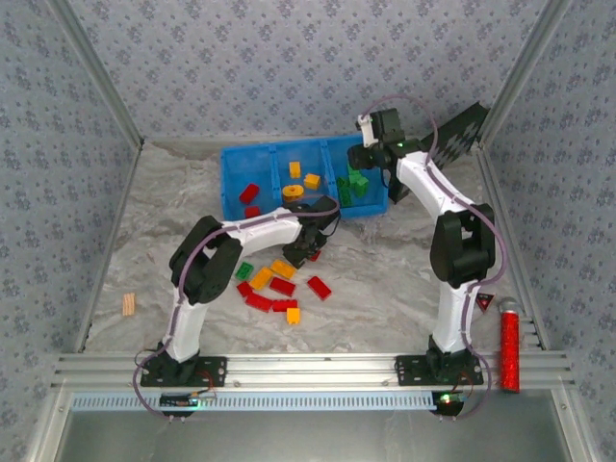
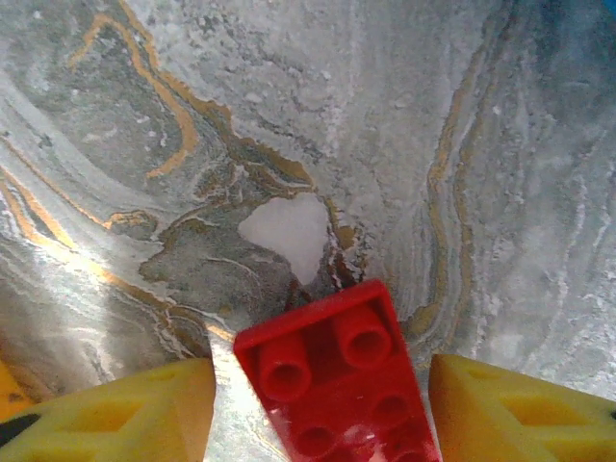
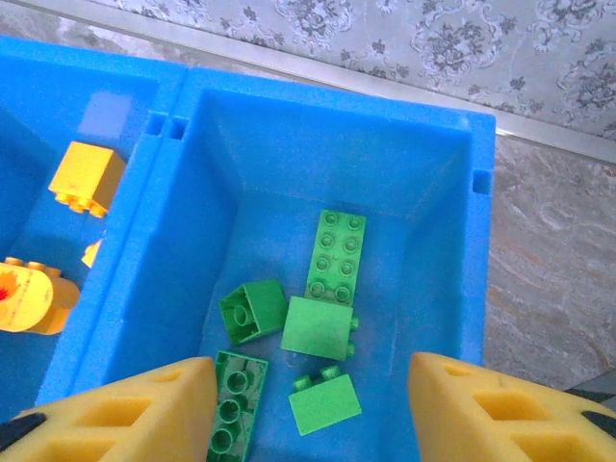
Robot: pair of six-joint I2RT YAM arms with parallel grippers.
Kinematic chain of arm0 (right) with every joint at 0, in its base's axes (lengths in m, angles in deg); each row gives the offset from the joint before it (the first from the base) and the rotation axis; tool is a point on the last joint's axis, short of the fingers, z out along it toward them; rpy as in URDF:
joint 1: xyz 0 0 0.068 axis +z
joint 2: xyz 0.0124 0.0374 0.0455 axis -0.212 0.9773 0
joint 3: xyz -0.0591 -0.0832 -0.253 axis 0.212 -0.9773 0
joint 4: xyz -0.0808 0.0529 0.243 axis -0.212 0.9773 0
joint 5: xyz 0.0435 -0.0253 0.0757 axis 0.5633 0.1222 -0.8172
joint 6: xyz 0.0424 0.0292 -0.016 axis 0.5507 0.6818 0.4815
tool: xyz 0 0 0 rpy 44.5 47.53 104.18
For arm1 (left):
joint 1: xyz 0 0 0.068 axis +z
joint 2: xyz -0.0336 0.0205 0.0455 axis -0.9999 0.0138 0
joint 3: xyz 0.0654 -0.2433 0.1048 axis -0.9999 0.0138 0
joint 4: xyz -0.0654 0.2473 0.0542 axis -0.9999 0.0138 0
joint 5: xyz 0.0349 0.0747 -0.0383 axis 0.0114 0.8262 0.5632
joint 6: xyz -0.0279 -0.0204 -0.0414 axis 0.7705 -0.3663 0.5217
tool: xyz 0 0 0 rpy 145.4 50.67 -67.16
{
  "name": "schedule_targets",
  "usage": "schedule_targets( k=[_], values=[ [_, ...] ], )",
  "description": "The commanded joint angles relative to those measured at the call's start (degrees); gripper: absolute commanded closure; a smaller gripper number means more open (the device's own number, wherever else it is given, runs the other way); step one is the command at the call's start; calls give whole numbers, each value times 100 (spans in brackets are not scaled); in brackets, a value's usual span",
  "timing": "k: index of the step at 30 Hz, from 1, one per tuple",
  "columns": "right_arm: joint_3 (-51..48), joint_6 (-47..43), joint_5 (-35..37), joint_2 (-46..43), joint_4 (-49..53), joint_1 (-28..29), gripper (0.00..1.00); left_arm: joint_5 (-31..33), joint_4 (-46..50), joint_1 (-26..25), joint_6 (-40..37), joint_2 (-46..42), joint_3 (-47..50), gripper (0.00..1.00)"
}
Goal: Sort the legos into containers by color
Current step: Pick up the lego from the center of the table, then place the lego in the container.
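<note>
The blue containers (image 1: 234, 183) sit at the back centre. Red legos (image 1: 249, 192) lie in the left compartment, orange-yellow ones (image 1: 312, 180) and a ring (image 1: 293, 192) in the middle, and several green ones (image 3: 335, 255) in the right. Several loose red, orange-yellow and green legos (image 1: 282, 286) lie on the marbled table. My left gripper (image 1: 306, 248) is low over the table. Its fingers (image 2: 144, 409) straddle a red lego (image 2: 332, 375) lying studs up, with thin gaps on both sides. My right gripper (image 3: 308, 385) hangs open and empty over the green compartment (image 3: 423, 192).
A red cylinder (image 1: 508, 346) stands by the right rail. A small tan wooden piece (image 1: 129, 305) lies at the table's left edge. A black checker-patterned panel (image 1: 462, 130) leans in the back right corner. Patterned walls close in three sides.
</note>
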Motion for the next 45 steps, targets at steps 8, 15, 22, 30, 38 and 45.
schedule_targets(
  k=[8,15,22,30,38,45],
  values=[
    [-134,-39,93,-200,85,-115,44,-278,318,9,108,-52,188,71],
    [-466,266,-210,-755,250,-276,43,310,806,259,-1508,-1042,-478,76],
    [-904,373,-257,-1211,398,-187,42,765,1263,969,-2808,-1426,-1269,76],
    [-877,409,-251,-1270,563,-37,42,632,519,2141,-3494,-1185,-1119,76],
    [-251,359,-62,-927,1061,335,42,258,298,2557,-3686,306,-1980,76],
    [284,215,42,-1007,1434,661,42,109,355,2702,-3732,1162,-2695,75]
  ],
)
